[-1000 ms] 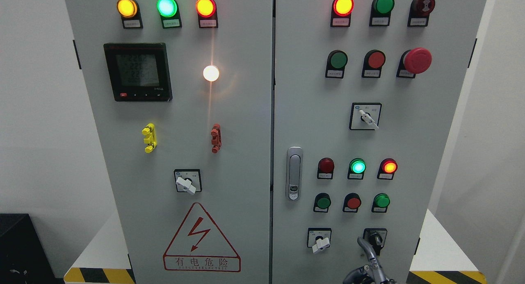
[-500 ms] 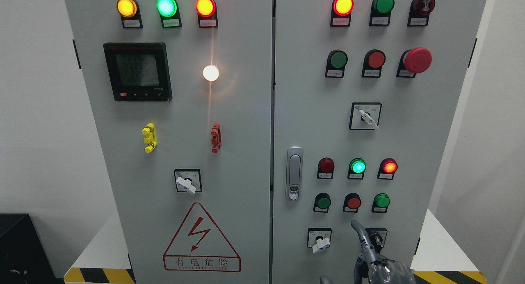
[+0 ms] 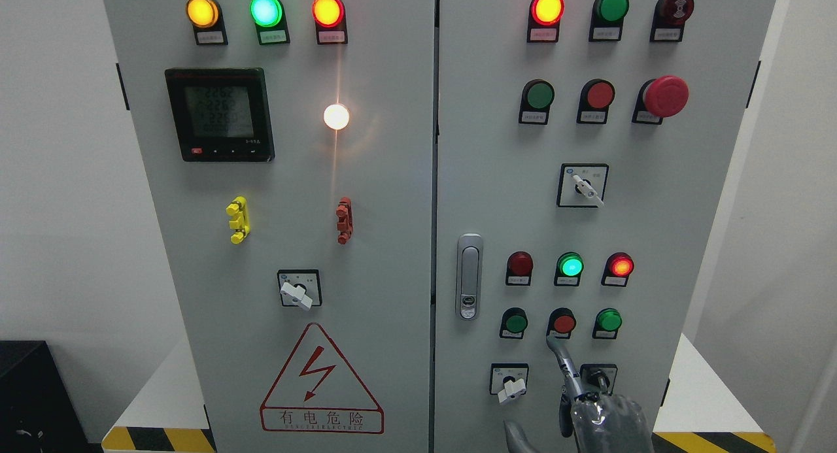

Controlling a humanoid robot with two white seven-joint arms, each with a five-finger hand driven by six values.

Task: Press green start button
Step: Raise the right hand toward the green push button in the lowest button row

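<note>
Two green buttons (image 3: 516,323) flank one red button (image 3: 563,323); right hand (image 3: 605,420), forefinger out, others curled, has reached forward, tip just under red.

Right hand (image 3: 601,417), only body part in view: glossy dark grey shell over the back of the hand, smooth and rounded, catching pale highlights. Fingers (image 3: 563,361) slim, silver-grey metal, built of short segments with darker joints between them; small dark spots on the segments look like screws or pins, too small to be sure. Fingertip rounded, lighter grey. A second finger beside it is dark grey, narrower, with a black gap along its side. Thumb (image 3: 516,436) a blunt grey stub, same glossy finish. No cables, markings or print to be made out on the shell. Wrist cut off by frame edge.
</note>
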